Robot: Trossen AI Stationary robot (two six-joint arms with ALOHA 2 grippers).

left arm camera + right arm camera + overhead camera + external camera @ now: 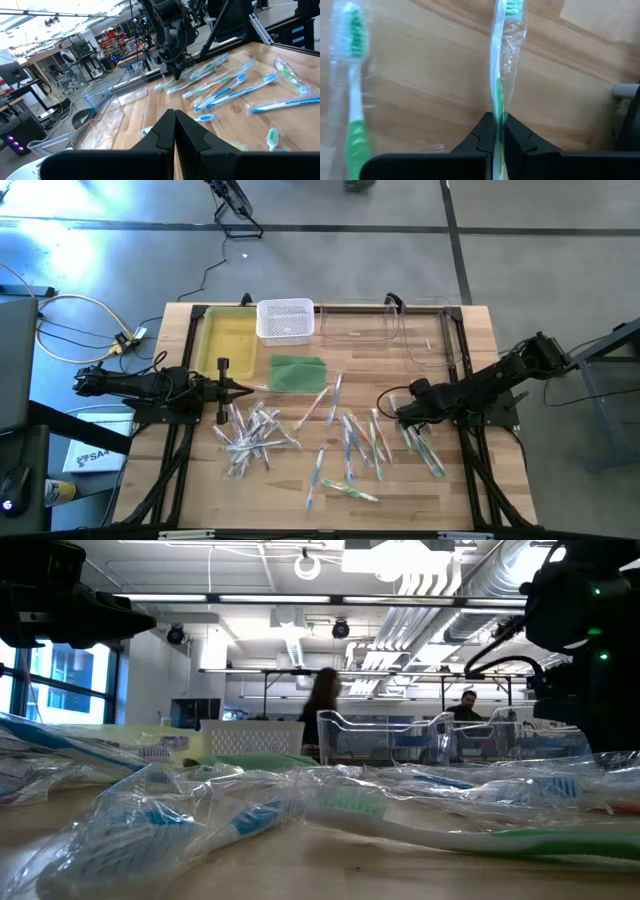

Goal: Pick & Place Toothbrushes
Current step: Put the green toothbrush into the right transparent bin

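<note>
Many slim toothbrushes, most in clear shiny wrappers, lie scattered on the wooden table in three loose groups: left (255,430), middle (350,445) and right (425,452). They fill the foreground of the low view (400,825). My right gripper (402,415) (496,131) points down at the right group and is shut on a wrapped green-and-white toothbrush (499,65). A second green toothbrush (352,85) lies flat beside it. My left gripper (243,388) (174,131) hovers shut and empty at the far edge of the left group. My right gripper pinches the wrapped green-and-white toothbrush between its two fingers, on the handle (496,112), wrapper included. The fingers come from above, pointing down. The brush runs straight away from the fingertips, its bristle head (509,7) at the far end. Whether it is clear of the table I cannot tell.
Along the far edge stand a yellow tray (228,340), a white mesh basket (286,320) and two clear bins (355,330) (432,335). A flat green pad (298,372) lies in front of the basket. People (325,700) are in the room beyond.
</note>
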